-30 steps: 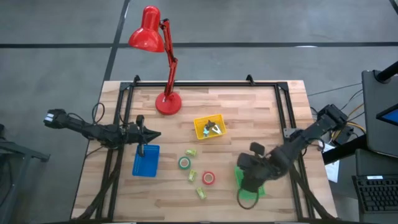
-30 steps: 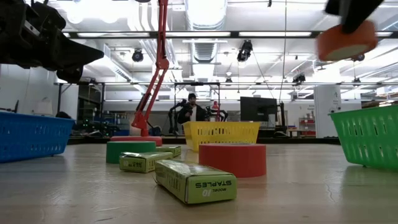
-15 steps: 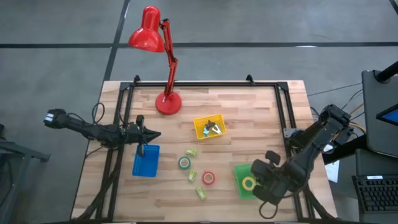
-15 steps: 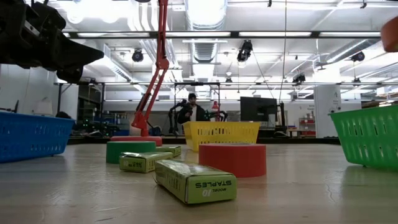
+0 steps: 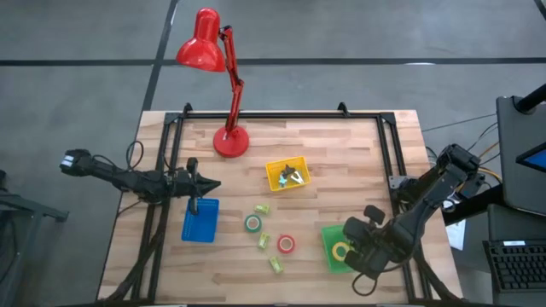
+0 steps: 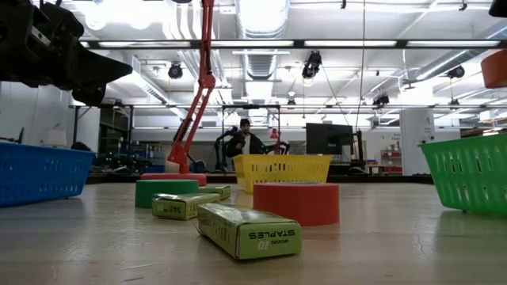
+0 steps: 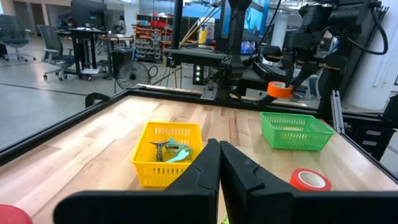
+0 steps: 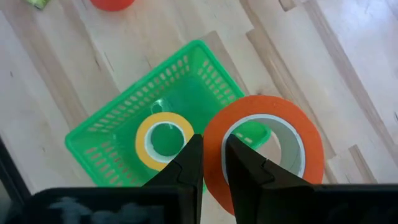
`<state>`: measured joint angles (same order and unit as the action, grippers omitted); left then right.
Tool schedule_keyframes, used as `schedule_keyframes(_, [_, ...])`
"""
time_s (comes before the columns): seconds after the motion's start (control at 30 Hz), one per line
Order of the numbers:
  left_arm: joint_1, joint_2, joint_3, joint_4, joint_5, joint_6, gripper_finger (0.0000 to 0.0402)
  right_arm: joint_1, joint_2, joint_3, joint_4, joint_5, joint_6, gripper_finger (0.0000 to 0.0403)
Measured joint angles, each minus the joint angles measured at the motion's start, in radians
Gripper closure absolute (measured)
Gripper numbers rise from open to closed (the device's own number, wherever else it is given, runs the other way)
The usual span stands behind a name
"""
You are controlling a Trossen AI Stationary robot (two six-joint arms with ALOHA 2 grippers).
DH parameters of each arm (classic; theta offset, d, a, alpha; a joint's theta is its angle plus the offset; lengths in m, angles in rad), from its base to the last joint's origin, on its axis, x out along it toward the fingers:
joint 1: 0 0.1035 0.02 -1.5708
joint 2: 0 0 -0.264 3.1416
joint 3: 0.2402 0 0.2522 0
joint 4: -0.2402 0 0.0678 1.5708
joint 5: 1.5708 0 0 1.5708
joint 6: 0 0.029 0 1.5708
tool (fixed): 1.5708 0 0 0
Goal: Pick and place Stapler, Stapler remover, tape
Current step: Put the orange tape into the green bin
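My right gripper (image 8: 213,146) is shut on an orange tape roll (image 8: 264,152), in the air beside the right side of a green basket (image 5: 339,249). A yellow tape roll (image 8: 163,140) lies flat inside that basket. A green tape roll (image 5: 253,223) and a red tape roll (image 5: 286,244) lie flat on the table's middle. The yellow basket (image 5: 287,176) holds small claw-shaped pieces that look like stapler removers (image 7: 171,150). I cannot make out a stapler. My left gripper (image 5: 209,183) waits shut and level over the table's left side. My right gripper pinches the orange roll's ring wall (image 8: 214,163), one finger inside the pale core and one outside. The fingers come from above, slanting down. The roll is lifted clear, higher than the green basket's rim, its hole facing up toward the wrist camera.
A blue basket (image 5: 200,220) stands at the left under my left arm. A red desk lamp (image 5: 223,85) stands on its base at the far edge. Three lime-green staple boxes (image 5: 264,241) lie among the rolls. A black frame (image 5: 388,153) runs along the table's sides.
My right gripper has carried the orange roll from over the green basket toward the table's right edge, rolling its wrist and then sinking a little. The basket with the yellow roll now shows partly uncovered from above.
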<state>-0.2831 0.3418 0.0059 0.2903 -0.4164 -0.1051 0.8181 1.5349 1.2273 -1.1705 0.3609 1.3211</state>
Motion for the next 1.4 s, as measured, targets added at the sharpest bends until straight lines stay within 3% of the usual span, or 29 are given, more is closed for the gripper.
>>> schedule_keyframes(0.73, [0.000, 0.000, 0.000, 0.000, 0.000, 0.000, 0.0392, 0.011, 0.003, -0.011, 0.073, 0.005, 0.007, 0.0356])
schedule_keyframes(1.4, [0.000, 0.000, 0.000, 0.000, 0.000, 0.000, 0.0392, 0.011, 0.004, -0.154, 0.271, -0.048, 0.006, 0.0355])
